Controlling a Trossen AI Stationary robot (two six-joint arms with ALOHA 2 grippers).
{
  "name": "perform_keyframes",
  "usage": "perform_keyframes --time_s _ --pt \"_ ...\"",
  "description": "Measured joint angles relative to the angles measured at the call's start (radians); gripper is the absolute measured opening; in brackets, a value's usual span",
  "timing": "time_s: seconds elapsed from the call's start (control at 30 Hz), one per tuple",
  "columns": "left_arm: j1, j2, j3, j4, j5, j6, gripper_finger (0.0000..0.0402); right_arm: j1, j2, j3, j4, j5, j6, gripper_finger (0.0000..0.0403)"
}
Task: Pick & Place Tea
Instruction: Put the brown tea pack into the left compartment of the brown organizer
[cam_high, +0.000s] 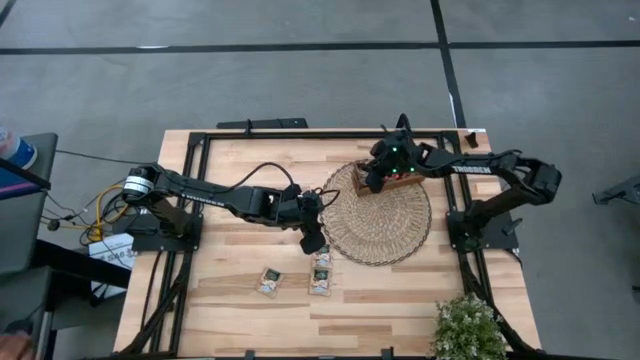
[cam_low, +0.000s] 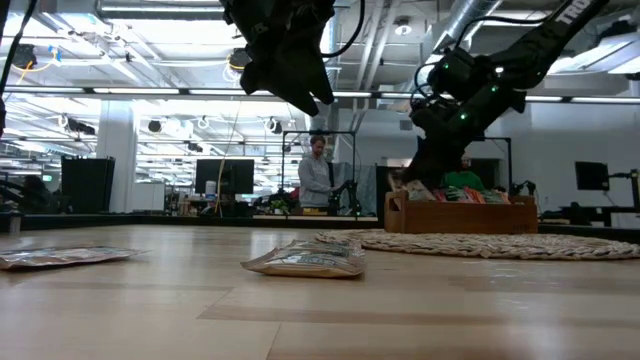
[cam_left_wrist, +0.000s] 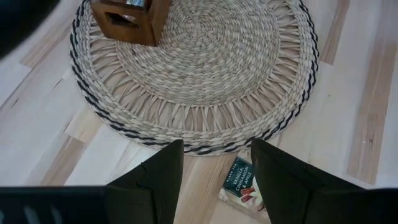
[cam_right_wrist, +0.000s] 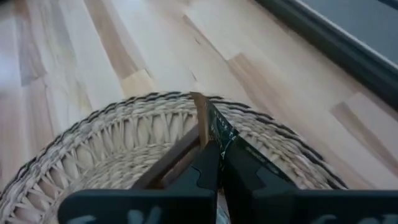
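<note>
Now | left claw (cam_left_wrist: 214, 180) held apart, hung directly over tea sachet (cam_left_wrist: 244, 183) lying flat on table (cam_left_wrist: 354, 93) beside mat (cam_left_wrist: 199, 74) | right claw (cam_right_wrist: 214, 163) clamped on dark sachet (cam_right_wrist: 219, 134) over tray (cam_high: 395, 180).

My counter (cam_high: 230, 300) is a top of pale wooden planks with a black frame around its rim. The round woven wicker mat (cam_high: 385, 225) lies flat on it, and I place everything else from that mat. Three tea sachets lie flat on the bare wood: one (cam_high: 322, 258) just off the mat's edge, a second (cam_high: 321, 283) just beyond the first, and a third (cam_high: 269, 281) beside the second, farther from the mat. A small leafy plant (cam_high: 468, 328) stands at the counter's corner, apart from the mat. My two black arm bases (cam_high: 160, 232) are mounted on either side of the mat.
</note>
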Motion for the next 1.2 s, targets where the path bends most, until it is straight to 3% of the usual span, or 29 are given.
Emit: perform_keyframes --time_s 0.13,0.77,1.2 --pt "0.0 0.0 0.0 0.004 0.0 -0.003 0.0182 0.003 0.018 0.0 0.053 0.0 -0.004 0.0004" --pt "0.0 0.0 0.0 0.035 0.0 -0.02 0.0182 0.023 0.018 0.0 -0.031 0.0 0.017 0.0009" --pt "0.0 0.0 0.0 0.045 0.001 -0.02 0.0182 0.023 0.006 0.0 -0.106 -0.002 0.053 0.0111"
